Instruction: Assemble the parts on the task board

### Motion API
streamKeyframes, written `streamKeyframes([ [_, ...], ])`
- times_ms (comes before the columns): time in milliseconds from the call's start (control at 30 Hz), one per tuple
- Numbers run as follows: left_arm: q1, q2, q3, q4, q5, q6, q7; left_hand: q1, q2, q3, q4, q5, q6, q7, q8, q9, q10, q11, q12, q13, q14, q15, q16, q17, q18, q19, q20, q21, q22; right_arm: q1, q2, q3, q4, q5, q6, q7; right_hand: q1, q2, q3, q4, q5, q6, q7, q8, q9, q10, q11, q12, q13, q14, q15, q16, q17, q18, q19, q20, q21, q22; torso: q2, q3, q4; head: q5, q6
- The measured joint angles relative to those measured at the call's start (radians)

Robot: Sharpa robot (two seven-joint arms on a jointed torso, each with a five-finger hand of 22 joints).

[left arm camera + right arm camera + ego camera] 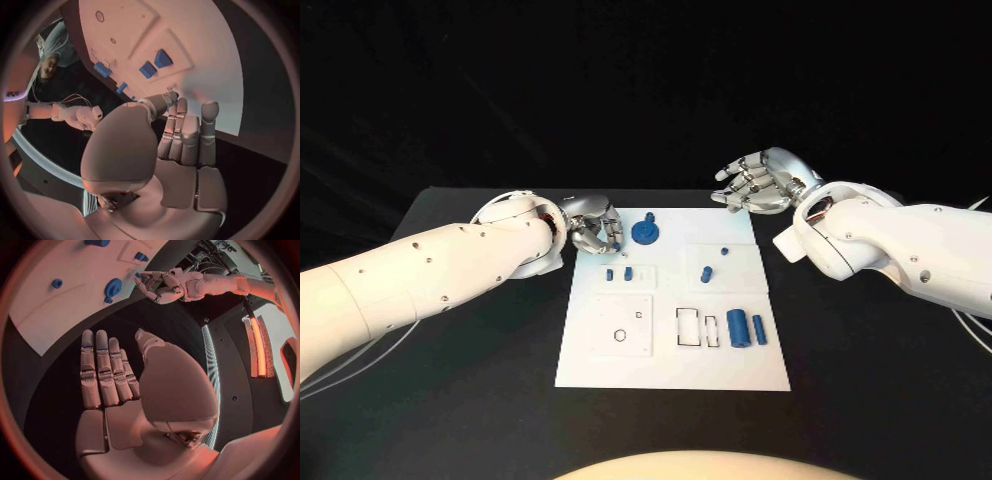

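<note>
**Ann:** Hands first, then. Left hand sits at the far left edge of the task board, just beside the round blue part with the knob. From its own wrist camera the fingers curl in to meet the thumb tip, a small blue piece at their tips.

**Bo:** And the right hand hangs above the table off the board's far right corner, well apart from every piece. Its wrist view gives a flat palm, fingers stretched out side by side, holding nothing.

**Ann:** So where's the work? Two blue cylinders lie side by side at the near right of the board, just beside an unfilled rectangular outline. Small pegs stand in the middle left block, another small piece in the middle right one.

**Bo:** My read: this is a place-a-part step, not a reach. The left hand already carries a small blue piece.

**Ann:** Agreed. The left hand looks best placed for that knobbed part. It would need to place its small piece first, then spread its fingers, come over the knob and close on it without nudging the pegs nearby.

**Bo:** Which slot that part belongs to, I cannot tell from here.
</note>
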Motion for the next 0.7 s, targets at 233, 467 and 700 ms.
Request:
streamKeyframes([
  [233, 0.000, 0.011, -0.003, -0.012, -0.005, 0.007, -0.002, 0.000, 0.000, 0.000, 0.000, 0.000, 0.000, 0.000, 0.000, 0.000, 0.000, 0.000, 0.000, 0.000, 0.003, -0.003, 0.000, 0.000, 0.000, 0.000, 0.000, 0.000, 0.000, 0.000, 0.001, 0.000, 0.000, 0.000, 0.000, 0.000, 0.000, 0.000, 0.000, 0.000, 0.000, 0.000, 0.000, 0.000, 0.000, 0.000, 0.000, 0.000, 0.000, 0.000, 0.000, 0.000, 0.000, 0.000, 0.000, 0.000, 0.000, 0.000, 0.000, 0.0000, -0.0003, 0.001, -0.003],
  [467, -0.001, 0.018, -0.005, -0.015, -0.006, -0.001, 0.002, 0.000, 0.000, 0.000, 0.000, 0.000, 0.000, 0.000, 0.000, 0.000, 0.000, 0.000, -0.009, 0.000, 0.003, -0.003, 0.000, 0.000, 0.000, 0.000, 0.000, 0.000, 0.000, 0.000, 0.001, 0.000, -0.001, 0.000, 0.000, 0.000, 0.000, 0.000, 0.000, 0.000, 0.000, 0.000, 0.000, 0.000, 0.000, -0.005, 0.002, 0.000, -0.001, 0.000, 0.000, 0.000, -0.002, 0.000, 0.000, 0.000, 0.000, -0.001, 0.000, 0.0001, -0.0011, 0.001, -0.004],
  [700, -0.001, 0.018, -0.005, -0.014, -0.003, -0.019, 0.005, -0.006, 0.006, 0.000, 0.000, 0.000, 0.000, 0.000, -0.006, 0.000, 0.000, 0.000, -0.009, 0.000, 0.003, -0.003, 0.000, 0.000, 0.000, 0.009, 0.005, 0.000, 0.000, 0.000, 0.002, 0.000, -0.001, 0.000, 0.000, 0.000, 0.000, 0.000, 0.000, 0.000, 0.000, 0.000, 0.000, 0.000, 0.000, -0.005, 0.002, 0.000, -0.002, 0.000, 0.000, 0.000, -0.002, 0.000, 0.000, 0.000, 0.000, -0.003, 0.000, 0.0007, -0.0012, 0.000, -0.006],
])
